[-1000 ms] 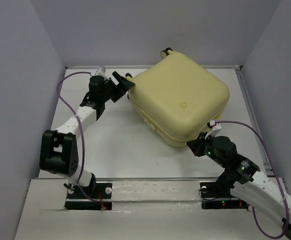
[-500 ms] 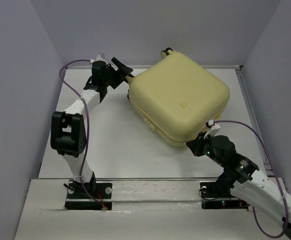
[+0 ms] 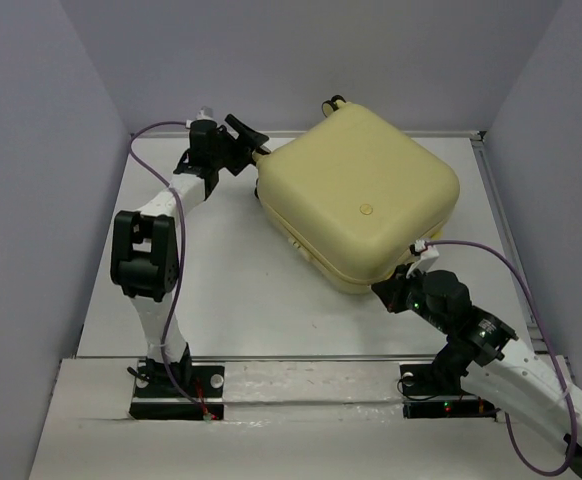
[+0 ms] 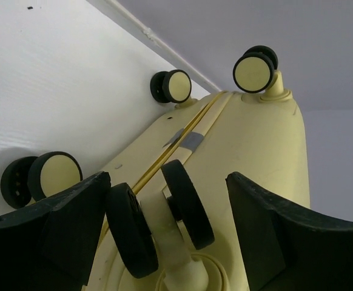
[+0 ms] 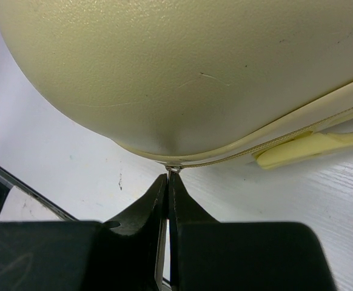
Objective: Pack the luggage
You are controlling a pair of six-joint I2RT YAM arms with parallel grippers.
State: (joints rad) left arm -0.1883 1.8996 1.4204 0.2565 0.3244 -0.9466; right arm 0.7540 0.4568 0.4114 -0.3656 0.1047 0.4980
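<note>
The luggage (image 3: pixel 361 200) is a pale-yellow hard-shell suitcase, closed, lying flat at the back right of the table. My left gripper (image 3: pixel 247 142) is open at its far left corner. In the left wrist view (image 4: pixel 167 185) its fingers straddle a black twin caster wheel (image 4: pixel 187 205) on the shell (image 4: pixel 255 145). My right gripper (image 3: pixel 385 292) is at the near corner. In the right wrist view it (image 5: pixel 168 177) is shut on the small metal zipper pull (image 5: pixel 173 169) under the shell's (image 5: pixel 182 66) seam.
Three more cream-and-black caster wheels (image 4: pixel 178 85) show on that end of the suitcase. A yellow tab (image 5: pixel 310 148) sticks out of the seam. Grey walls enclose the white table (image 3: pixel 221 290) on three sides. A rail (image 3: pixel 501 220) runs along the right edge.
My left arm has stretched farther back, and its gripper has moved up to the caster wheel at the suitcase's far left corner. My right gripper and the suitcase have not moved.
</note>
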